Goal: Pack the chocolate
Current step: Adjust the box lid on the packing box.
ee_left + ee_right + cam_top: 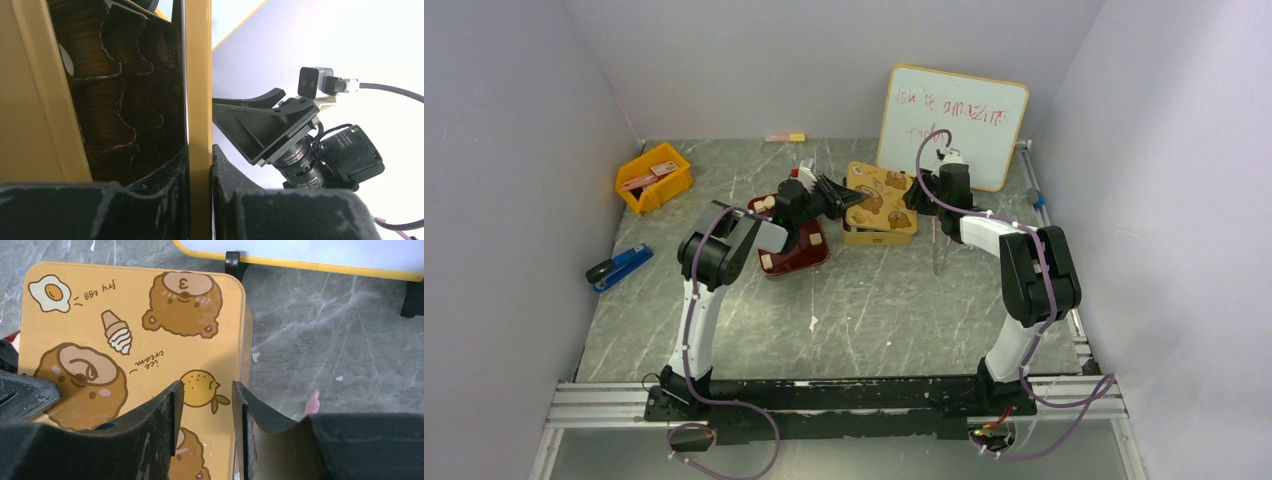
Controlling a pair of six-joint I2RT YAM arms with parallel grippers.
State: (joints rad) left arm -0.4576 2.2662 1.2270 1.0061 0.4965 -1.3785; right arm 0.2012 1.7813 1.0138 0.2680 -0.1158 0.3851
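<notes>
- left end effector (199, 172) is opening around a thin gold edge of the gold bear tin (90, 305), on the tin's 9 o'clock side in the top view; a dark scalloped insert (125, 100) sits right against that edge
- right end effector (206, 392) hangs over the tin's lid at its 3 o'clock side; fingers apart, gripping nothing, just the lemon drawing under the gap
- chocolate (767, 262): pale little cubes in the dark red tray (799, 258), just beside the tin at about 8 o'clock; the left arm hides part of the tray
- also on the worktop (874, 300): whiteboard (954, 120) at 1 o'clock behind the tin; yellow bin (652, 180) at 10 o'clock; blue-and-black tool (619, 266) at 9 o'clock
</notes>
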